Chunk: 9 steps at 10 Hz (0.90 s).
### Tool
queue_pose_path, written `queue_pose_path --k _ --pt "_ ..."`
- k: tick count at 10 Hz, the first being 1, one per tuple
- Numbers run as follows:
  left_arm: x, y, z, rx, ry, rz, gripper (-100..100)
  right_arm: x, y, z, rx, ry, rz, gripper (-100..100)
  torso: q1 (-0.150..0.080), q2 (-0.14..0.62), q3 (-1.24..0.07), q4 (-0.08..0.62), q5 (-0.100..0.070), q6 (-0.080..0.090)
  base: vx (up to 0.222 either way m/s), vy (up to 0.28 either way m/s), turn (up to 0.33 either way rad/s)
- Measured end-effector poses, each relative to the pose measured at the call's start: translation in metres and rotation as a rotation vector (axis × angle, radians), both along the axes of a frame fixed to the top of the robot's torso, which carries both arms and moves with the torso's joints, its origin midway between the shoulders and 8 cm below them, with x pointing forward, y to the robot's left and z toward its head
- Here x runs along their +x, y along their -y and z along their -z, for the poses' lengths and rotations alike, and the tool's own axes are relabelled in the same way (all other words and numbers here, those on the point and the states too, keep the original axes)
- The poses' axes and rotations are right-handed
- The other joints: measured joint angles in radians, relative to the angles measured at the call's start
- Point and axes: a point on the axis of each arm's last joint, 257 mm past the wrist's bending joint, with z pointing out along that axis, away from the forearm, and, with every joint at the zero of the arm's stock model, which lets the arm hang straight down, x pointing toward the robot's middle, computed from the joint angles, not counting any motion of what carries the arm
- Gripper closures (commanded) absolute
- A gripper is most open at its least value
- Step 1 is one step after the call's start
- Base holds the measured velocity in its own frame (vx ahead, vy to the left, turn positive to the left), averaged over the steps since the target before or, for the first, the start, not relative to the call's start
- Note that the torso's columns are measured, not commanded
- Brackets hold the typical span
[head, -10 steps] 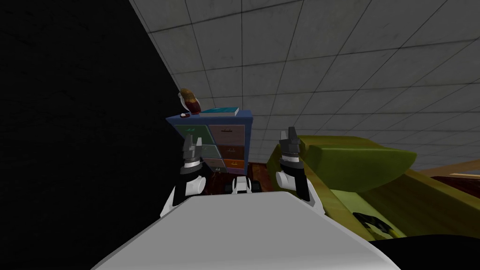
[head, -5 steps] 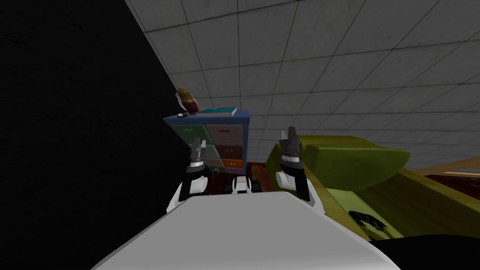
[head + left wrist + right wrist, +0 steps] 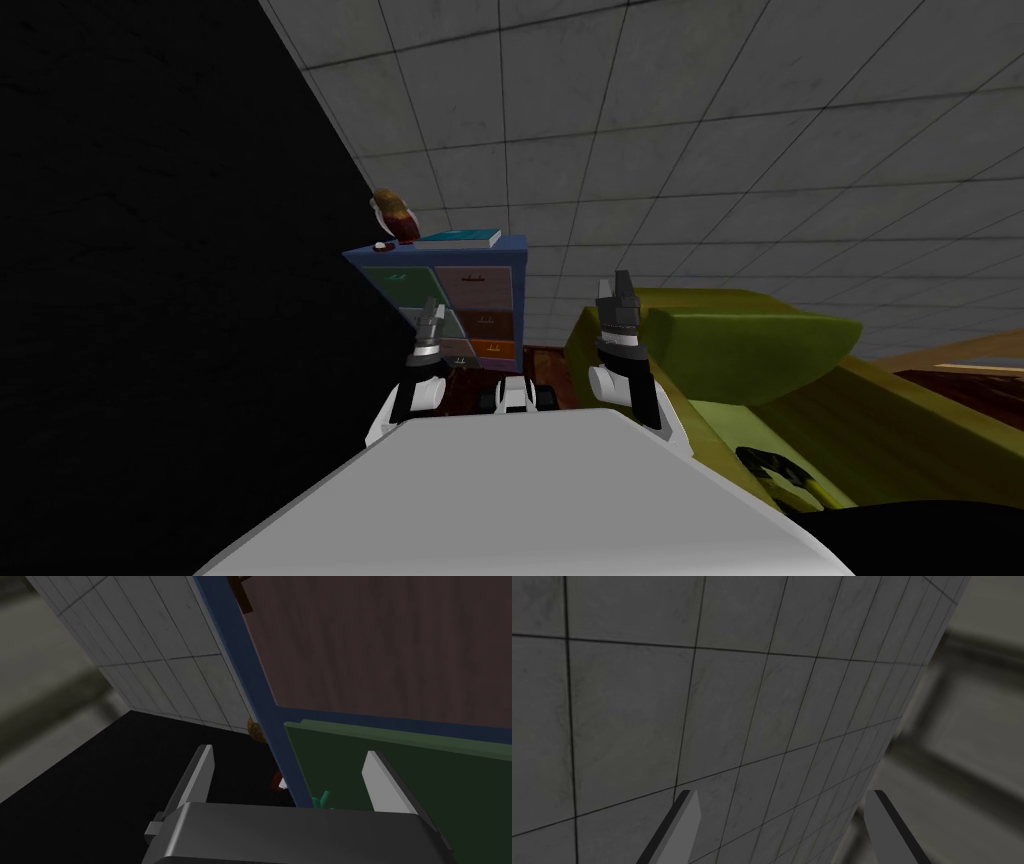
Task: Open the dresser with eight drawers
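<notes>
Your left gripper (image 3: 287, 751), fingers wide, faces the dresser (image 3: 480, 290), which stands far left against the wall. Grasp the green drawer (image 3: 400, 776) by its small teal handle (image 3: 322, 799), probably rigid; expect sliding resistance. Your right gripper (image 3: 617, 285) hangs wide, idle.

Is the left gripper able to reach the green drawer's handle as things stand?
Probably yes: the left gripper is open, the teal handle of the green drawer sits beyond its fingers, and nothing blocks it.
</notes>
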Motion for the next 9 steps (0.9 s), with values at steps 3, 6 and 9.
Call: queue_pose_path --k 3,6,9 --pt "0.013 -0.003 0.03 0.019 -0.058 -0.004 -100 0.0 0.0 0.0 0.0 0.0 0.0 0 0.001 0.0 0.0 0.0 0.0 0.0 -0.006 -0.047 -0.01" --pt "0.02 -0.002 0.059 0.028 -0.106 -0.008 -100 0.0 0.0 0.0 0.0 0.0 0.0 0 0.001 0.0 0.0 0.0 0.0 0.0 -0.007 -0.041 -0.014" --pt "0.03 -0.002 0.083 0.034 -0.155 -0.012 -100 0.0 0.0 0.0 0.0 0.0 0.0 0 0.001 0.0 0.0 0.0 0.0 0.0 -0.008 -0.042 -0.009"
